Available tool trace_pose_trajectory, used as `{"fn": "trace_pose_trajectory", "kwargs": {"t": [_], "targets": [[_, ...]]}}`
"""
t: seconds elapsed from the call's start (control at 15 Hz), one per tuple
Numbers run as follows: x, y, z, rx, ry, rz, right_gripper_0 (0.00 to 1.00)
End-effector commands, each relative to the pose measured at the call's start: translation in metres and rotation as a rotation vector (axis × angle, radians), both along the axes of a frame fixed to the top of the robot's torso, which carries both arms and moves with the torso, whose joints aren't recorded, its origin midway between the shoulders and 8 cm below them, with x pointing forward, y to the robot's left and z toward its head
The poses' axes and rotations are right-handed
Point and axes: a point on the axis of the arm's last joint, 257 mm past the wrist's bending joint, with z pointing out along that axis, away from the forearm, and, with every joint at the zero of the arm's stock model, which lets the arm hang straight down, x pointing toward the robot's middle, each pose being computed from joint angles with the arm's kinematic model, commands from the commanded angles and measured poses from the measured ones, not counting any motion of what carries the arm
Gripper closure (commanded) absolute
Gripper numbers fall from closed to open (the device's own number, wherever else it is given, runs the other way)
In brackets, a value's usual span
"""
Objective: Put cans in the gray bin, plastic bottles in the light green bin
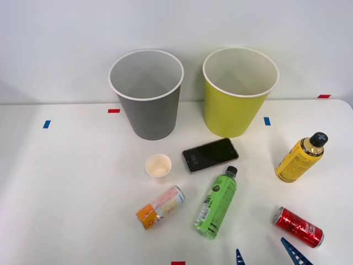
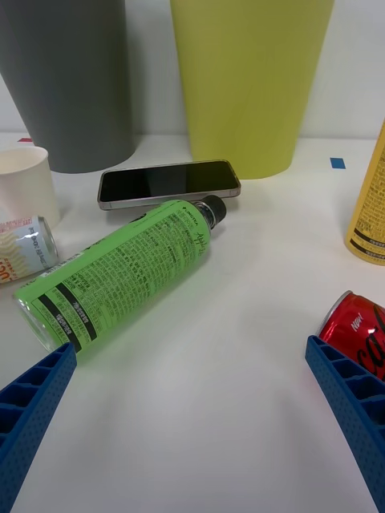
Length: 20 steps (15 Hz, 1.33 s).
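resting on white table (image 1: 71,193) (tape-marked), both bins

White table (image 1: 66,187) has two bins at the back, gray bin (image 1: 148,113) and light green bin (image 1: 234,107), plus a phone (image 1: 210,154), paper cup (image 1: 158,167), green bottle (image 1: 215,205), yellow bottle (image 1: 298,159), and two cans: red (image 1: 298,227), orange-pink (image 1: 160,207).

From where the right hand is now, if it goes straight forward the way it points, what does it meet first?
Probably the green bottle, lying on the table just ahead of the open hand. The phone lies behind it. Depth is uncertain.
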Motion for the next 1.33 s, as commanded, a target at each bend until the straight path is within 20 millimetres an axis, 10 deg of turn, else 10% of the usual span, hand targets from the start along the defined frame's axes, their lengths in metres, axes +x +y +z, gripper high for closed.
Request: {"fn": "trace_pose_trajectory", "kwargs": {"t": [0.07,1.33], "targets": [[0.0000,0.0000,0.0000,0.000,0.000,0.000,0.00],[0.0000,0.0000,0.0000,0.000,0.000,0.000,0.00]]}}
